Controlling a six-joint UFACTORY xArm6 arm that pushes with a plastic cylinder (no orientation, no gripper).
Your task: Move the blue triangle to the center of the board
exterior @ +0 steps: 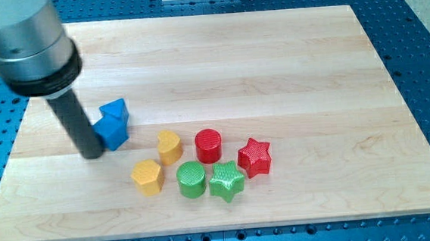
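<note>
The blue triangle (113, 123) lies on the wooden board (287, 70), left of the board's middle. My tip (93, 153) rests on the board at the blue cube's lower left side, touching or nearly touching it. The dark rod rises from there toward the view's top left, into the grey arm body.
A cluster of blocks lies below and right of the triangle: a yellow heart (170, 146), a yellow hexagon-like block (148, 177), a red cylinder (208, 145), a red star (254, 156), a green cylinder (192, 179) and a green star (227, 182). Blue perforated table surrounds the board.
</note>
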